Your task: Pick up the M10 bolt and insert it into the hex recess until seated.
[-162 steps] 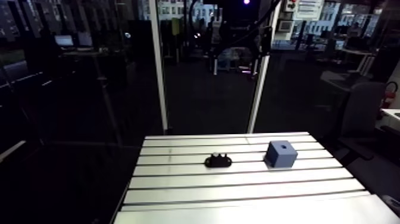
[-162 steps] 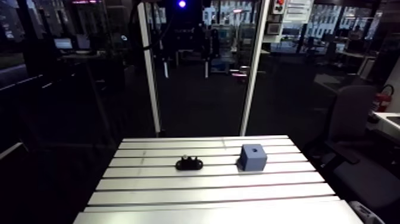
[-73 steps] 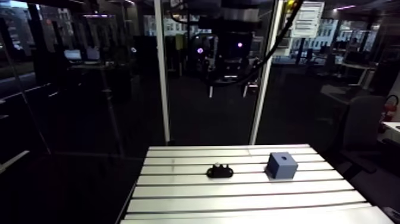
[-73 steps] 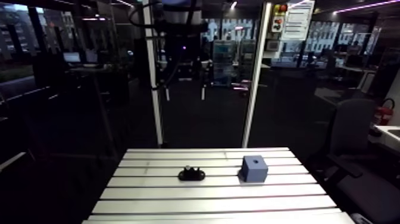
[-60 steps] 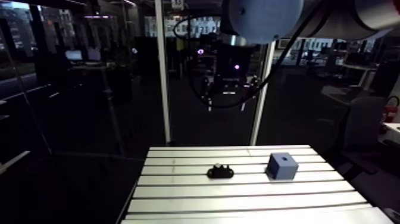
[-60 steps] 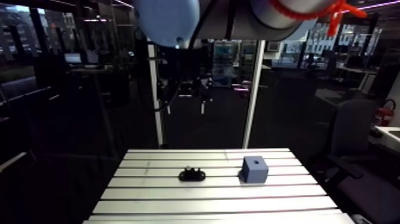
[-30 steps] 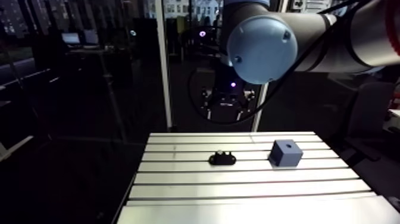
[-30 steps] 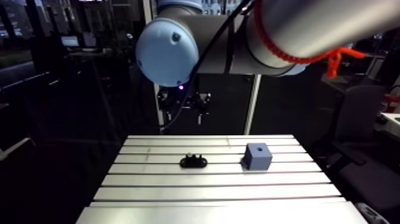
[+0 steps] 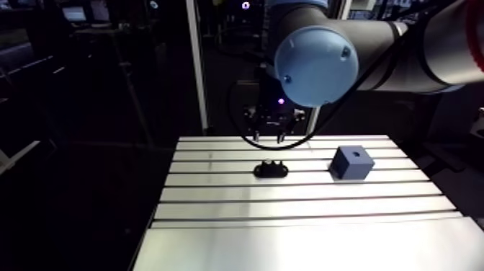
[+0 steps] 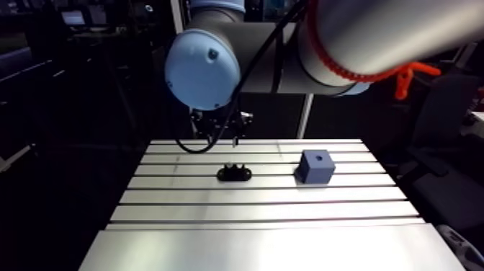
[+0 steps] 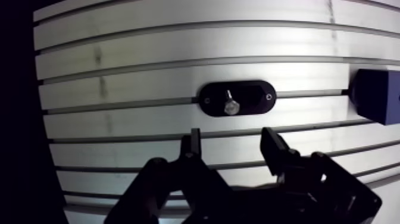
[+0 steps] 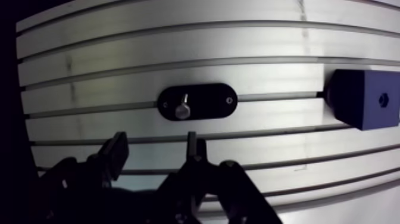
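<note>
bolt (image 11: 230,106) stands in a black holder (image 11: 257,99) on the desk (image 11: 149,42), block (image 11: 375,95) well apart. fingers (image 11: 194,143) spread and empty, near it. steel: likely stiff, light, slick; pinch its exposed top squarely.

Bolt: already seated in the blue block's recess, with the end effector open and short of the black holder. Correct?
Not quite. The bolt stands in the black holder, not in the blue block, whose recess is an empty hole; the wrist view shows this. The end effector is open, short of the holder.
</note>
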